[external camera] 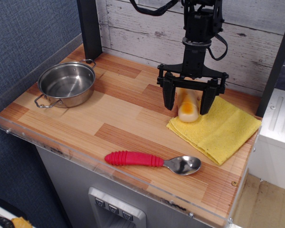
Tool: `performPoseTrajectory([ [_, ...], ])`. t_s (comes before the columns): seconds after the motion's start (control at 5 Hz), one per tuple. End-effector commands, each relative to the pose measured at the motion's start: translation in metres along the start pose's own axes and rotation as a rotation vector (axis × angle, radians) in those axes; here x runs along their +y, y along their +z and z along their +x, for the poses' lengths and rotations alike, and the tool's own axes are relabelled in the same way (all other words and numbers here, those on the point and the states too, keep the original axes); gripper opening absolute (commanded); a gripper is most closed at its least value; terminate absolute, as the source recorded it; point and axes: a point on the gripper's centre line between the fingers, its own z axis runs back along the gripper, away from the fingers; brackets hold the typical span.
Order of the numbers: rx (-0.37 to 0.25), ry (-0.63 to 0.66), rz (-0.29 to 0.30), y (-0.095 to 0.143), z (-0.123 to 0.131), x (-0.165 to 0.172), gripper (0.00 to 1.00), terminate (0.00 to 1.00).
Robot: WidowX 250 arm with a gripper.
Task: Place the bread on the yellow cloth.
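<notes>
Lying between spread gripper (187, 99) fingers, bread (187, 107)

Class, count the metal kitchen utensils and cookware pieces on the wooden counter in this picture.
2. The steel pot sits at the back left corner. The red-handled spoon lies near the front edge, its bowl pointing right. Nothing seems hidden, though the gripper covers a little counter.

A steel pot (66, 84) with 2 wire handles sits at the back left of the wooden table (118, 118). A spoon (153, 161) with a red ribbed handle lies near the front edge, its bowl pointing right.
</notes>
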Motion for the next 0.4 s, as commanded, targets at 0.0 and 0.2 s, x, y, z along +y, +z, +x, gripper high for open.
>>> performPoseTrajectory([
  [0.0,-0.08,-0.01,-0.016,0.025,-0.011,0.006,1.0,0.0],
  [0.2,-0.196,-0.083,0.041,0.048,-0.01,0.006,1.0,1.0],
])
